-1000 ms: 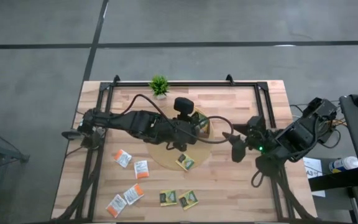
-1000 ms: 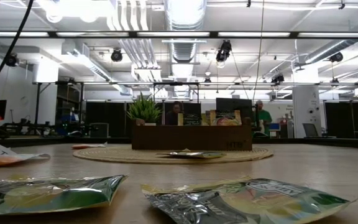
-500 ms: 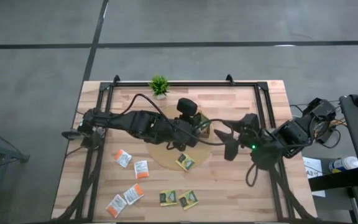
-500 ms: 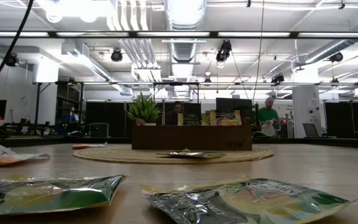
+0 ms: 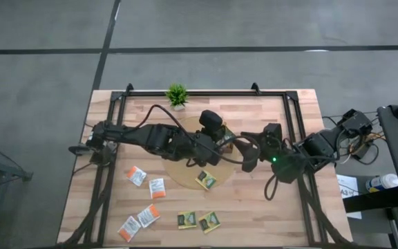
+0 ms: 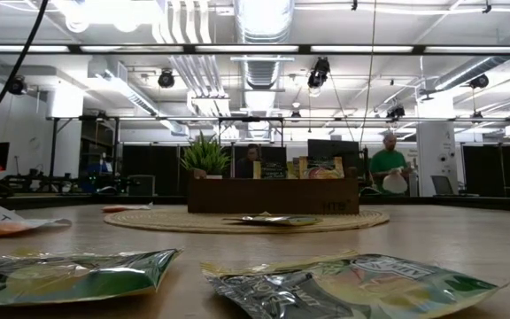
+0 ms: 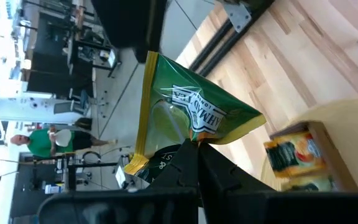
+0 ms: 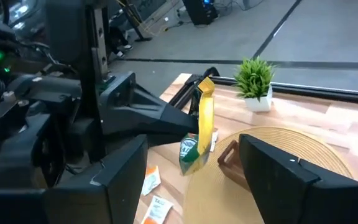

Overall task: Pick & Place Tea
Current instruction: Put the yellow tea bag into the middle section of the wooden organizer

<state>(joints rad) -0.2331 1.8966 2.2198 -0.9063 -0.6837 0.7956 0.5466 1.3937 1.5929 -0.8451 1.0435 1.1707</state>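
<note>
Along bench's near edge: loose sachets [image 5: 187,220] lie flat, orange-white ones toward near-left corner. Mid-bench, on round mat [image 5: 185,176]: one green sachet [image 5: 206,180] flat, tray [image 5: 225,140] just beyond. Left gripper [image 5: 217,145] over tray, clamped on green-yellow sachet [image 7: 188,112], held upright on edge. Right gripper [image 5: 249,155] just beside, fingers spread wide, empty, facing held sachet's thin edge. Left arm nearer tray. Plant [image 5: 177,95] at far edge.

Glossy foil-like tea sachets [image 6: 352,285]; pale matt wood table [image 5: 254,207]; woven mat [image 6: 149,219].
</note>
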